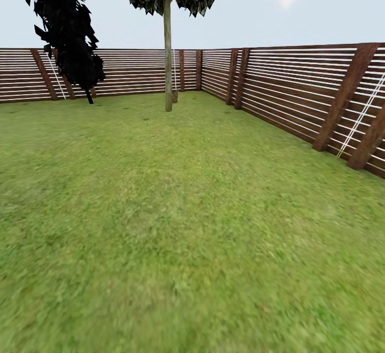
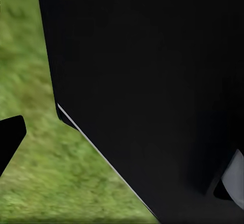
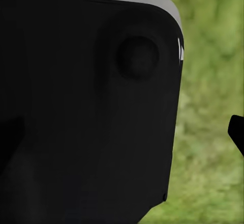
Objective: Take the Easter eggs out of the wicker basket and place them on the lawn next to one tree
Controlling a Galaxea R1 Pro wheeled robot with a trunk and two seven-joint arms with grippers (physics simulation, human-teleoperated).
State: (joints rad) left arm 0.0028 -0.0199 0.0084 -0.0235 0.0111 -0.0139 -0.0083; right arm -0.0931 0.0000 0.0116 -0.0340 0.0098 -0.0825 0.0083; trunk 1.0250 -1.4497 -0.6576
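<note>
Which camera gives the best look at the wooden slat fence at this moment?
The head view. It shows the fence running along the back and right edges of the lawn, behind the thin-trunked tree and the dark tree. Both wrist views look at dark robot bodywork with strips of grass beside it.

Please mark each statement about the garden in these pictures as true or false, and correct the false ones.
1. A wooden slat fence bounds the lawn. True.
2. The thin-trunked tree stands near the fence corner. True.
3. The dark tree stands to the right of the thin-trunked tree in the head view. False: it stands to its left.
4. The sky is dark as at night. False: it is pale blue with a light cloud.
5. Grass shows beside a black robot body in the left wrist view. True.
</note>
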